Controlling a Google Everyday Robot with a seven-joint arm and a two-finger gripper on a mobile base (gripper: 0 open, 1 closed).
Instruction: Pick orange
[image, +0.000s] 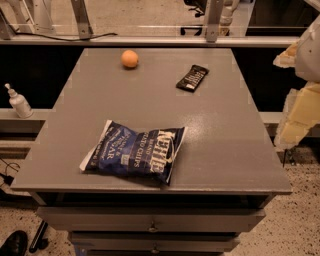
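The bag (134, 156) is nearest, lying flat close to the front edge of the table (225, 130), a little left of the middle. It is low, but it sits on the line from the front edge to the fruit, so I judge a reach from the side better than one over it.

The gripper (300, 112) hangs beyond the right edge, about halfway along it. It is off the tabletop and well apart from everything on it. Only pale, blocky parts show, and I cannot tell whether it is spread wide or closed.

Further back, the bar (192, 78) lies slantwise near the far right corner, roughly between the gripper and the fruit. The crossing should pass clear above it.

Farthest, the orange (130, 58) rests alone close to the far edge, left of its middle, with bare tabletop all round it.

The step in hand looks like the approach, with the pick hardly begun. To do it well:
- Travel high on the diagonal toward the far edge.
- Stop centred over the orange and come down from straight above.
- Open wider than the fruit.
- Close at its widest girth with both sides meeting it together.

A round, smooth fruit will likely roll if one side nudges it first, and the far edge is close behind it. Squeeze gently, then lift straight up.
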